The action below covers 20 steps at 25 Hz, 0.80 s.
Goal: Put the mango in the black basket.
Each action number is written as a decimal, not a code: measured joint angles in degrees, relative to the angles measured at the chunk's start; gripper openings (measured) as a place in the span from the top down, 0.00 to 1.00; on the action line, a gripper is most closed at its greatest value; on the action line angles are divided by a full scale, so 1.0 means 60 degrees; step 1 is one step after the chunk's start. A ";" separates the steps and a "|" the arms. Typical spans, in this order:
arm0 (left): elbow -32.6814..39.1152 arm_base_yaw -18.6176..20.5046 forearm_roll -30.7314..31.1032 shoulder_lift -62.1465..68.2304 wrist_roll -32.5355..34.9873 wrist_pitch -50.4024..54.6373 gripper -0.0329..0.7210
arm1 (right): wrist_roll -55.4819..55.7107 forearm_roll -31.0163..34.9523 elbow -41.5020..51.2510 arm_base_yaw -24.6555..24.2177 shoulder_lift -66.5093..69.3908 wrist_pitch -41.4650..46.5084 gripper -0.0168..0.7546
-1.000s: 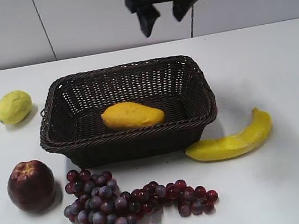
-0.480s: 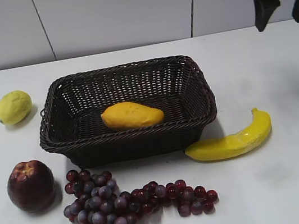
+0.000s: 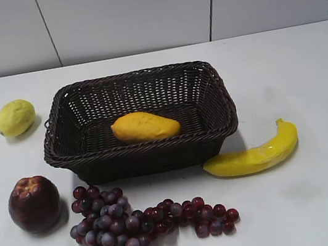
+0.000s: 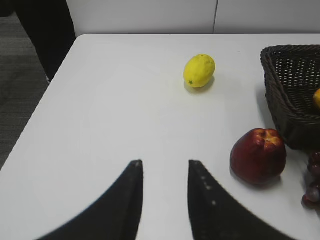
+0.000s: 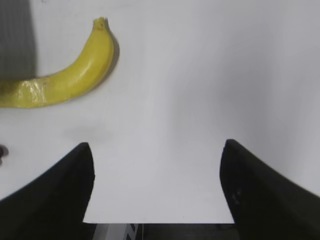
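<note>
Right gripper (image 5: 156,170) has withdrawn to the right edge, jaws wide apart, empty; left gripper (image 4: 165,200) jaws slightly apart; mango (image 3: 144,126) rests inside black basket (image 3: 69,152); task appears complete.

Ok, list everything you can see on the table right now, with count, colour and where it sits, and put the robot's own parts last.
mango: 1, orange-yellow, lying inside the black basket
black basket: 1, dark woven wicker, middle of the table
lemon: 1, yellow-green, left of the basket toward the back
apple: 1, dark red, front left of the basket
grapes: 1 bunch, purple-red, in front of the basket
banana: 1, bright yellow, front right of the basket
table: 1, white
left hand: 1, black, open, empty, above the table's left side
right hand: 1, black, open wide, empty, over bare table right of the banana
</note>
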 joint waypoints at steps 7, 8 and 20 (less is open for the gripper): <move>0.0000 0.0000 0.0000 0.0000 0.0000 0.0000 0.64 | 0.0021 0.0000 0.2082 0.0000 -0.2222 -0.0499 0.21; 0.0000 0.0000 0.0000 0.0000 0.0000 0.0000 0.64 | 0.0029 0.0000 0.2351 0.0000 -0.2523 -0.0589 0.21; 0.0000 0.0000 0.0000 0.0000 0.0000 0.0000 0.64 | 0.0048 -0.0082 0.5644 0.0000 -0.5631 -0.1305 0.21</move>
